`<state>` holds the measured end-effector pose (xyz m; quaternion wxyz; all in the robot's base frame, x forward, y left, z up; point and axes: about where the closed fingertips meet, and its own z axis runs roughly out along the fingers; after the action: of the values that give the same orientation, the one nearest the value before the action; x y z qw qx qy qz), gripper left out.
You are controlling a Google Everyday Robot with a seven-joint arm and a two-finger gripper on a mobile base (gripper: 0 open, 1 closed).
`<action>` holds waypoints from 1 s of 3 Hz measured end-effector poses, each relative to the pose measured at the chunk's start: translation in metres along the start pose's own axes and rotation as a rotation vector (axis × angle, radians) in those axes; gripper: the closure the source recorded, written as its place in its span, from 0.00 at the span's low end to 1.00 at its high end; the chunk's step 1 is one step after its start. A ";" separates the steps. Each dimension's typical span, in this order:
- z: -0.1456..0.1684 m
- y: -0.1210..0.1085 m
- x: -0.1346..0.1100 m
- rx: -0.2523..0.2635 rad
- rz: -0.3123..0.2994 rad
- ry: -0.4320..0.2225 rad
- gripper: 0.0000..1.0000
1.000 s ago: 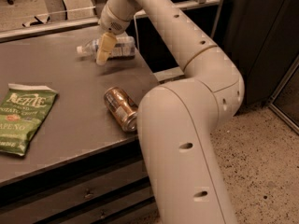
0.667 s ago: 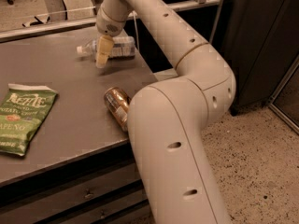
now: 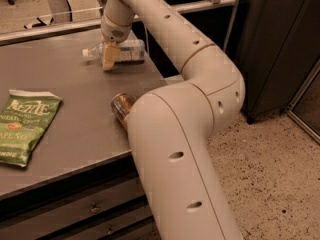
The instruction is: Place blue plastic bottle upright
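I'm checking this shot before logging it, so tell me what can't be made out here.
All in the camera view:
- Bottle, lying on the table: its middle is covered by the pincer, which sits over it near the table's far edge. The pincer isn't gripping it yet.
- Can: only one end shows; the arm hides the rest.
- Chip bag: left side cut off by the frame edge.

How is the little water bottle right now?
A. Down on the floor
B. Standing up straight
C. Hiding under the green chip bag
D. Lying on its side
D: the blue plastic bottle lies on its side on the far part of the table, with its cap pointing left, and the tool is down right at its middle.
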<state>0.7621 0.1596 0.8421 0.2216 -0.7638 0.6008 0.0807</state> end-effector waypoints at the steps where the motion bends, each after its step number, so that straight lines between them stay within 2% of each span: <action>1: -0.015 -0.004 0.000 0.020 -0.004 0.002 0.64; 2: -0.054 -0.009 -0.002 0.056 0.029 -0.070 0.87; 3: -0.116 -0.011 -0.012 0.115 0.082 -0.280 1.00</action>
<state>0.7529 0.1214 0.9527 0.3433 -0.7058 0.5984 0.1609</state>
